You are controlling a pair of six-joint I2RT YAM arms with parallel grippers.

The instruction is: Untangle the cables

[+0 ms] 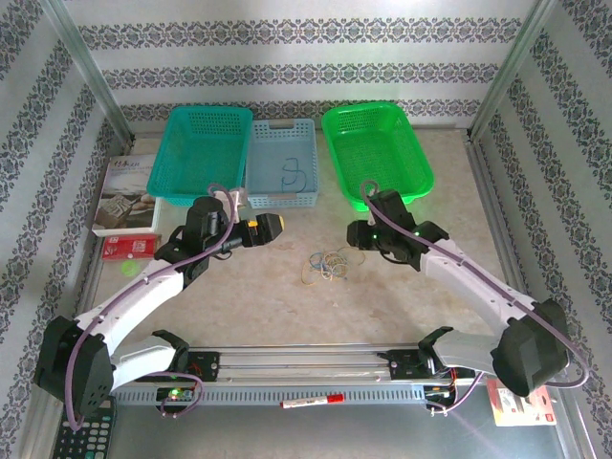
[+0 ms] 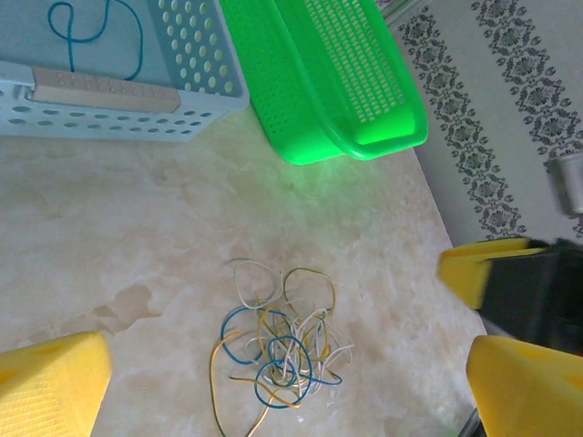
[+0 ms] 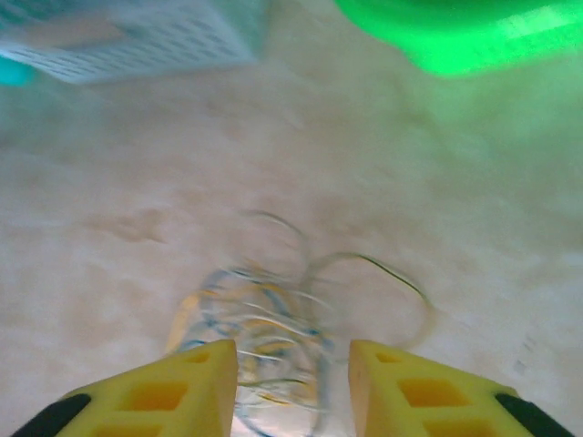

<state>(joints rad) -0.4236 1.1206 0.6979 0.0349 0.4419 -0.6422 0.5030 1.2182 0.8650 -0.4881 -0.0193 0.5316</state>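
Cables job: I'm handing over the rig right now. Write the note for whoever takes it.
Left hand: open wide, above the table left of the bunch, holding nothing.
Right hand: fingers apart, right over the cables; it isn't touching them.
Cables: a tangled heap of white, blue and yellow wires on the table, in front of the baskets.
Done: one blue cable lies in the pale blue basket.
Left: the heap is knotted; pull the wires apart.
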